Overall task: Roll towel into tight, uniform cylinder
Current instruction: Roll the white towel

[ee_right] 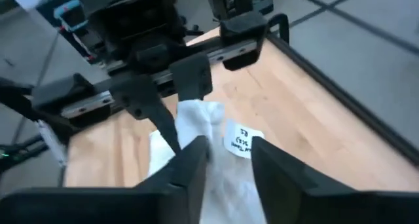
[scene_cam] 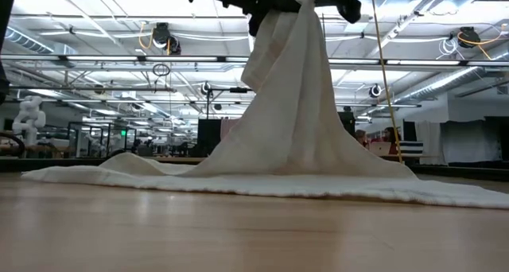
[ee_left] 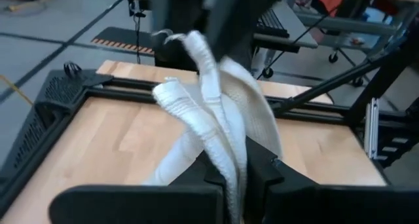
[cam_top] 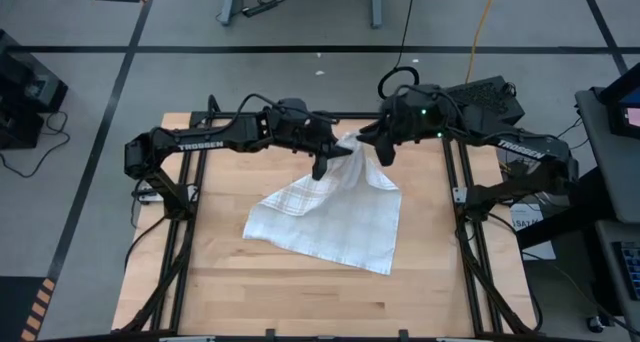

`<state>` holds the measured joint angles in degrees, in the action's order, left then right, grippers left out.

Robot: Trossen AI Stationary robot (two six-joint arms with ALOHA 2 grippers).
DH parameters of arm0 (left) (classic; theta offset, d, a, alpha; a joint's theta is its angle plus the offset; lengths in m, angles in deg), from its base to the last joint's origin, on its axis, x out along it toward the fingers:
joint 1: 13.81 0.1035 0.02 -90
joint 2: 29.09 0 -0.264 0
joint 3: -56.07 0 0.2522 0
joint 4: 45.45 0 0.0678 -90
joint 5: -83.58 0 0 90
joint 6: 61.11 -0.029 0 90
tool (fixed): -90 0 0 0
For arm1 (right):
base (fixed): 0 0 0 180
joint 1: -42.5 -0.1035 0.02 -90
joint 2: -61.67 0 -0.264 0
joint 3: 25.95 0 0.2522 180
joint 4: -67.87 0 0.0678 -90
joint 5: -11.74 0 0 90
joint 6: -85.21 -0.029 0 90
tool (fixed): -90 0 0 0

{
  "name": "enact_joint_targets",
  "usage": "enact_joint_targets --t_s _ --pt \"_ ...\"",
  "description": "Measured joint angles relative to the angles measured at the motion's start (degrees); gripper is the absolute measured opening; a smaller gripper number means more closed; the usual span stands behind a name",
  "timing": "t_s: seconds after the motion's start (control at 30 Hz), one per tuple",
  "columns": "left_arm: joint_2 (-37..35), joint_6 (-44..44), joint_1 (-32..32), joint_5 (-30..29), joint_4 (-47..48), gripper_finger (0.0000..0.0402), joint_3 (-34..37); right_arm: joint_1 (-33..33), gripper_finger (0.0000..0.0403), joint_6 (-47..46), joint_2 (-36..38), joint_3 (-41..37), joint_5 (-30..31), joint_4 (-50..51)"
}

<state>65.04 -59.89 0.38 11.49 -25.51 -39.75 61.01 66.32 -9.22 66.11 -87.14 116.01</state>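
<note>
The white checked towel (cam_top: 330, 217) lies partly spread on the wooden table, and its far part is drawn up into a peak (scene_cam: 290, 73). Its near part (scene_cam: 262, 180) rests flat on the table. My left gripper (cam_top: 320, 170) and my right gripper (cam_top: 382, 154) stand close together above the table's far middle, the left one shut on the raised part of the towel, the right one opening. The towel's small tag (ee_right: 239, 140) shows just beyond my right gripper's fingers. In the low view the grippers are mostly cut off at the top. My left gripper pinches a bunched, gathered part of the towel (ee_left: 230, 160) between its two fingers, with several folds of cloth in the gap. The fingers point mostly sideways. The cloth hangs below them and its lower part lies on the table. My right gripper is opening around the towel's raised edge near the tag (ee_right: 226, 160), coming from above and slanting from the table's right. The cloth hangs below and spreads onto the table.
A black frame (cam_top: 455, 197) runs along the table's left, right and far edges. Bare wood (cam_top: 300, 292) lies near the front edge. A person shows far off in the low view (scene_cam: 390, 141).
</note>
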Motion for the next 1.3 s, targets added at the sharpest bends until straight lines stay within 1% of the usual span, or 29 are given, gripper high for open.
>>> enact_joint_targets --t_s 0.13,0.2,0.3,0.37,0.43,0.5,0.63,0.77,0.87,0.97,1.03,1.13,1.2,1.3 --pt "-0.02 -2.11 -0.08 0.01 -0.45 0.0020 -0.02 1.72 0.0151 -0.05 0.72 0.00 -7.41 0.06" --pt "-0.02 -2.91 -0.08 0.10 -1.27 0.0020 -0.02 1.78 0.0165 1.69 0.71 0.00 -10.18 -0.42" --pt "-0.06 -3.59 -0.08 0.24 -1.94 0.0020 -0.04 1.41 0.0183 4.33 0.61 -0.02 -11.08 -3.20" --pt "-0.07 -3.25 -0.08 0.29 -1.88 0.0020 -0.07 1.19 0.0184 4.52 0.61 -0.02 -10.61 -6.75" --pt "-0.07 -3.17 -0.08 0.29 -1.84 0.0020 -0.07 1.17 0.0174 3.90 0.81 0.00 -9.14 -9.25" --pt "-0.07 -3.09 -0.08 0.31 -1.84 0.0020 -0.07 1.18 0.0150 3.04 0.85 0.47 -7.56 -8.69" --pt "-0.24 -3.13 -0.08 0.31 -1.79 0.0020 -0.07 1.34 0.0099 1.61 0.00 1.01 -7.64 -6.97" --pt "-0.55 -4.79 -0.08 0.22 -2.33 0.0020 -0.11 0.90 0.0072 1.34 -0.46 1.01 -9.16 -6.87" --pt "-1.17 -8.61 -0.07 0.00 -3.09 0.0020 -0.12 0.79 0.0070 1.11 -0.46 1.01 -8.14 -5.64" --pt "-1.39 -15.64 -0.08 -0.02 -3.71 0.0020 -0.22 0.64 0.0074 0.46 -0.48 1.01 -5.97 -4.90" --pt "-1.51 -20.93 -0.08 -0.12 -3.83 0.0020 -0.18 0.64 0.0077 0.76 -0.46 1.01 -6.24 -5.71" --pt "-1.70 -26.14 -0.07 -0.27 -7.50 0.0020 -0.17 0.49 0.0083 -1.37 -0.46 1.01 -6.51 -8.77" --pt "-2.10 -28.30 -0.01 -1.19 -9.76 0.0020 -0.17 0.57 0.0087 -4.68 -0.46 1.01 -8.08 -11.47" --pt "-2.25 -28.75 0.05 -5.70 -13.11 0.0020 -0.17 1.58 0.0097 -9.63 -0.46 1.01 -11.98 -13.70"
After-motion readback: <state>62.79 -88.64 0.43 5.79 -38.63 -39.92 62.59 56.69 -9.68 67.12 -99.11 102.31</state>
